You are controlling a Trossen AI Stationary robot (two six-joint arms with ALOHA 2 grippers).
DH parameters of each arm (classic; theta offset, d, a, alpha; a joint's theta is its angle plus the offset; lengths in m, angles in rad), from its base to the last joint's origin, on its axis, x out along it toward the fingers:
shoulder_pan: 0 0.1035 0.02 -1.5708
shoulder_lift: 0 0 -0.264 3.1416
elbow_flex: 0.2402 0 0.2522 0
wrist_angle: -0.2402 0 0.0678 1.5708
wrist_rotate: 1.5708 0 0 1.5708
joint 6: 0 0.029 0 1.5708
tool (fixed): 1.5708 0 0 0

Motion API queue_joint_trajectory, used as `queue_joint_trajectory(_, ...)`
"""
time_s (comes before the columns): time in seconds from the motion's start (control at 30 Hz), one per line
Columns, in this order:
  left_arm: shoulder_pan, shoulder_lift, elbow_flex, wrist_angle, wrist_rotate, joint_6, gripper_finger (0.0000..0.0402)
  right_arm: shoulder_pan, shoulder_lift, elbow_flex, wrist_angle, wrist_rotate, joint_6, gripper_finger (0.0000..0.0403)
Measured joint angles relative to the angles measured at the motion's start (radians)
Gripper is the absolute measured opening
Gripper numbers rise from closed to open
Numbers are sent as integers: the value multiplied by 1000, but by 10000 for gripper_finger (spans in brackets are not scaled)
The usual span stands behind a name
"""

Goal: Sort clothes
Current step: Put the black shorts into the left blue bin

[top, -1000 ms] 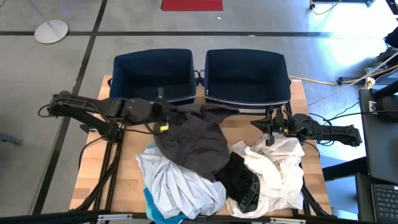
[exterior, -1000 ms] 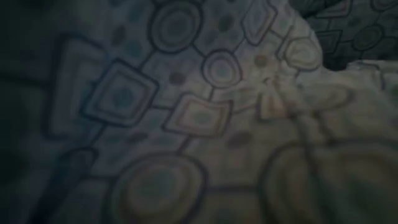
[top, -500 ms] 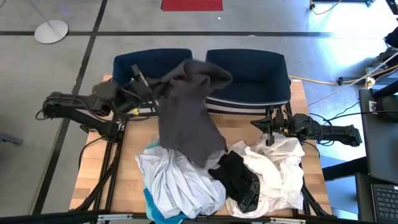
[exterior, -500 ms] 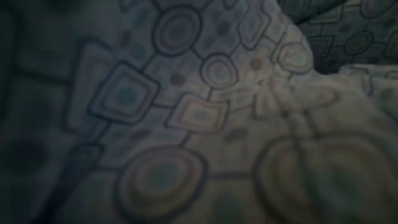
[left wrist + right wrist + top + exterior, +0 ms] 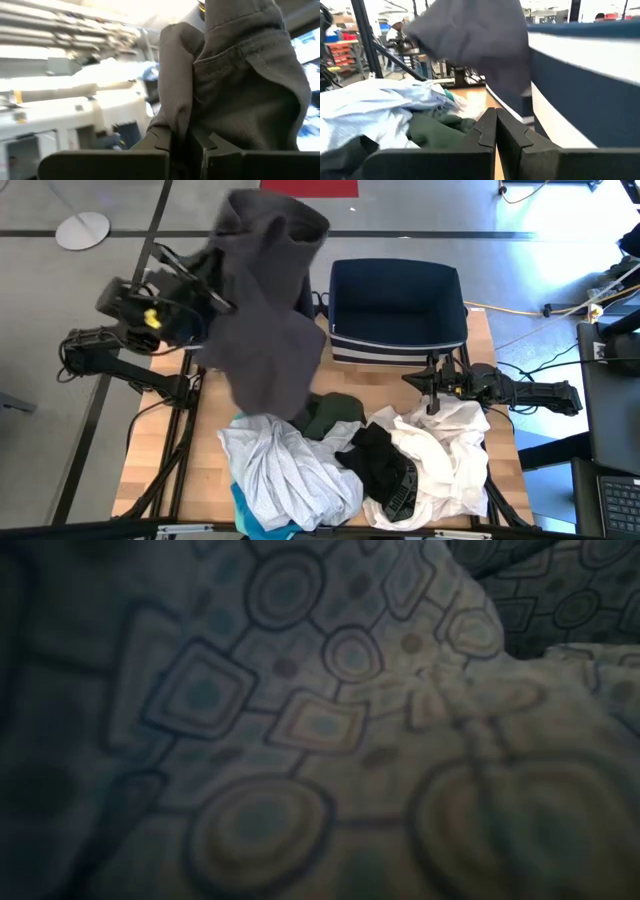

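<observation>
My left gripper (image 5: 222, 298) is raised high over the table's far left and is shut on a dark grey garment (image 5: 268, 330). The garment hangs in front of the left navy bin (image 5: 312, 292), which it mostly hides. The other clothes lie in a heap on the near half of the table: a white one (image 5: 285, 470), a dark green one (image 5: 335, 412), a black one (image 5: 385, 465), another white one (image 5: 450, 450) and a teal one (image 5: 245, 505). My right gripper (image 5: 432, 385) is shut and empty at the right, just beyond the heap. My left gripper pinches a bunched fold of the dark grey garment (image 5: 181, 131) between its two fingers, several layers thick. The fingers come at it from the table's left. The garment is lifted and hangs slack below and past the fingers. Whether its lower end (image 5: 270, 408) touches the heap cannot be told.
The right navy bin (image 5: 398, 300) with white stripes stands open at the far edge, and also shows in the right wrist view (image 5: 585, 85). A patterned cloth (image 5: 320, 720) fills the low view. Bare wood (image 5: 160, 450) shows at the near left.
My left gripper has risen and gone toward the table's far left corner, still shut on the dark grey garment. The garment has been drawn up off the heap and now hangs before the left bin. The dark green garment beneath it has come into view.
</observation>
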Motion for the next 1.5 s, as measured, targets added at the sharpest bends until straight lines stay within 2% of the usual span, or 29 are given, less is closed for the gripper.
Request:
queue_joint_trajectory(0.17, 33, 0, 51, 147, 26, 118, 13, 0, 0, -10, 6, 41, 0, 12)
queue_joint_trajectory(0.43, 123, 27, 84, 348, 221, 327, 13, 0, 0, -11, 25, 43, -3, 12)
queue_joint_trajectory(0.57, 194, 68, 121, 378, 260, 438, 13, 0, 0, -11, 32, 45, -21, 12)
queue_joint_trajectory(0.7, 290, 120, 147, 372, 252, 554, 13, 0, 0, -11, 32, 45, -23, 12)
queue_joint_trajectory(0.83, 383, 175, 157, 355, 248, 591, 13, 0, 0, -11, 31, 52, -26, 12)
queue_joint_trajectory(0.97, 497, 215, 158, 201, 208, 520, 13, 0, 0, -11, 31, 59, -27, 12)
queue_joint_trajectory(1.13, 616, 249, 158, -204, 90, 313, 13, 0, 0, -11, 29, 59, -42, 12)
queue_joint_trajectory(1.27, 685, 251, 158, -534, 78, 52, 13, 0, 0, -12, 29, 59, -49, 12)
queue_joint_trajectory(1.4, 711, 251, 158, -786, 79, -250, 13, 0, 0, -12, 29, 59, -52, 12)
queue_joint_trajectory(1.5, 715, 249, 158, -957, 151, -439, 13, 0, 0, -12, 29, 59, -52, 12)
